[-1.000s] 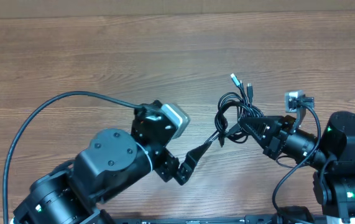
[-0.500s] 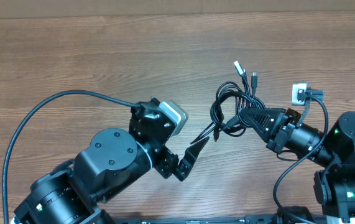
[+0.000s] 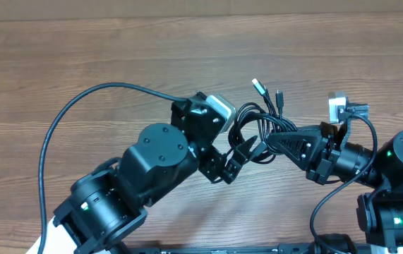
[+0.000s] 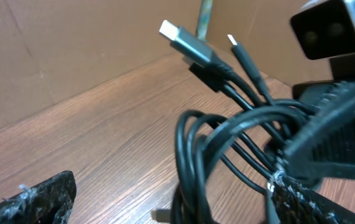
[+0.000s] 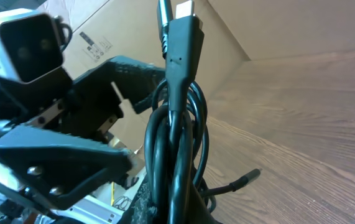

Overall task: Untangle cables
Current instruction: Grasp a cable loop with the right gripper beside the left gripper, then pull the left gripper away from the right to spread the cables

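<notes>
cables [image 3: 263, 120] over wood-grain table [image 3: 116, 56]

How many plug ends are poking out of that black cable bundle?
3. At the far end of the bundle, a silver-tipped plug and a thinner plug stick out side by side; a third plug hangs low underneath. More may be hidden.

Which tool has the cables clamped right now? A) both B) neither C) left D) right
D: the right tool is closed on the cables, while the left tool stands open, one finger on either side of the loops.
</notes>
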You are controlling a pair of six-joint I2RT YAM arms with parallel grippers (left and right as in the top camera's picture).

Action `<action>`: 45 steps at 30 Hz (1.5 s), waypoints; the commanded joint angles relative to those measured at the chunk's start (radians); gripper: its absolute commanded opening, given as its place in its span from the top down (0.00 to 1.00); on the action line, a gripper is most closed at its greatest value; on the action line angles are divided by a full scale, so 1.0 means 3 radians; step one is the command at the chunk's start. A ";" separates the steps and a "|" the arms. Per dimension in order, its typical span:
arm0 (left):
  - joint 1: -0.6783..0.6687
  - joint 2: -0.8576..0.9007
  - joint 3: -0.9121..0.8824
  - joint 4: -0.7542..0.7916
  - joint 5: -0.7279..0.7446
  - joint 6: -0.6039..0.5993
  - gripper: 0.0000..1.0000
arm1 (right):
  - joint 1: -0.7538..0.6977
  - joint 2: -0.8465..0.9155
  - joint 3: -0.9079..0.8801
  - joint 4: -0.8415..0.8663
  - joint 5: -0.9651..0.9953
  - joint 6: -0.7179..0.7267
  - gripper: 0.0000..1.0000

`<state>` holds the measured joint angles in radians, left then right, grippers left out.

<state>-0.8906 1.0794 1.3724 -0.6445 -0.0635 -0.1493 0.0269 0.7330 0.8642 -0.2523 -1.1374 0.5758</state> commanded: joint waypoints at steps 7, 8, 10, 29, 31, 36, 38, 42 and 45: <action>-0.0019 0.0083 0.0053 0.0043 -0.0097 -0.0126 0.63 | 0.0004 -0.0029 0.0090 0.0056 -0.0121 0.0165 0.96; -0.0019 0.0085 0.0053 0.0039 -0.0094 -0.0126 0.56 | 0.0004 -0.0029 0.0092 0.0060 -0.0121 0.0167 0.96; -0.0019 0.0092 0.0053 0.0019 -0.0074 -0.0126 0.56 | 0.0004 -0.0029 0.0092 0.0066 -0.0121 0.0178 0.96; -0.0019 0.0149 0.0053 0.0056 0.0128 -0.0416 0.85 | 0.0004 -0.0031 0.0092 0.0313 -0.0136 0.0450 0.96; -0.0019 0.0148 0.0053 0.0097 0.0128 -0.0473 0.96 | 0.0004 -0.0029 0.0090 0.0285 -0.0146 0.0448 0.96; -0.0019 0.0149 0.0053 0.0242 0.0128 -0.0567 0.96 | 0.0004 -0.0029 0.0090 0.0276 -0.0144 0.0328 0.96; -0.0019 0.0148 0.0053 0.0333 0.0132 -0.0589 0.96 | 0.0004 -0.0029 0.0090 0.0262 -0.0144 0.0229 0.96; -0.0019 0.0145 0.0053 0.0493 0.0134 -0.0870 0.96 | 0.0004 -0.0029 0.0090 0.0188 -0.0141 -0.0047 0.96; -0.0019 0.0145 0.0053 0.0614 0.0158 -0.1021 0.96 | 0.0004 -0.0025 0.0090 -0.0032 -0.0046 -0.0276 0.96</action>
<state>-0.8951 1.1225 1.3708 -0.5159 -0.0307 -0.3603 0.0231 0.7330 0.8715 -0.2134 -1.1370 0.5980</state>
